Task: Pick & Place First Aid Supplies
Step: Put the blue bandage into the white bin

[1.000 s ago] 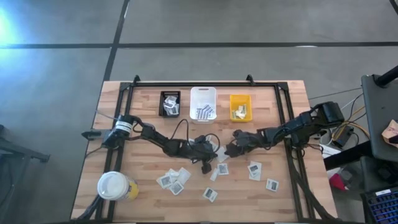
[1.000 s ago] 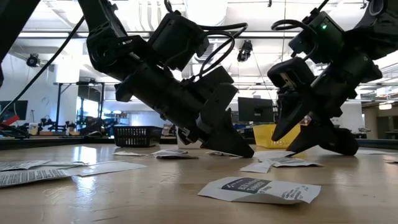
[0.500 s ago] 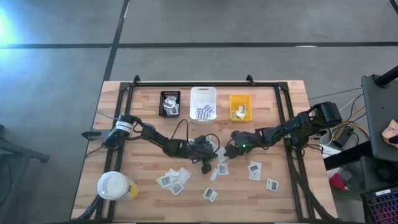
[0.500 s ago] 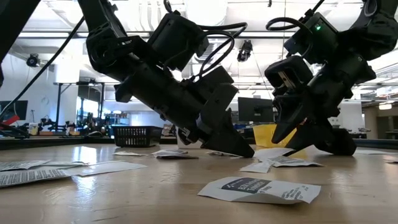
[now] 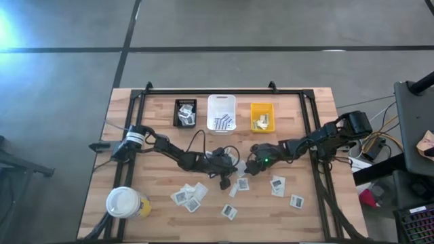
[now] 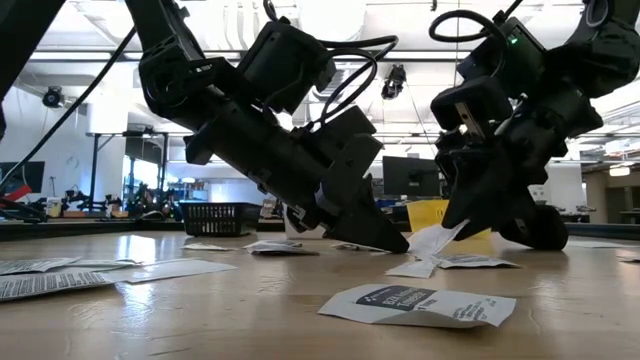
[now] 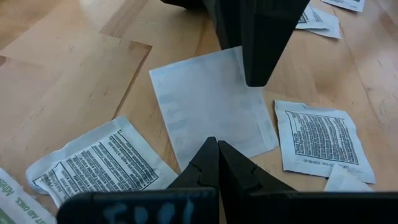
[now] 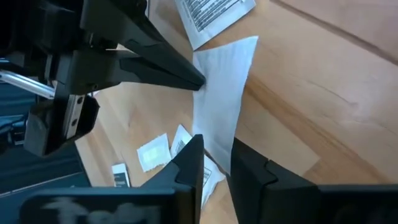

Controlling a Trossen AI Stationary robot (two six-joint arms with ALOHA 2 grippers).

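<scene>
While the left arm lies stretched low across the table, its left gripper points down at the plain white packet in front of the white bin — fingers pressed together, tips touching the sheet. The right arm reaches in from the other side, elbow bent, wrist tipped steeply down. The right gripper has its fingers closing on the near edge of that same packet, which tilts up off the wood in the low view. More printed packets lie scattered farther from the white bin — one close to the low camera.
</scene>
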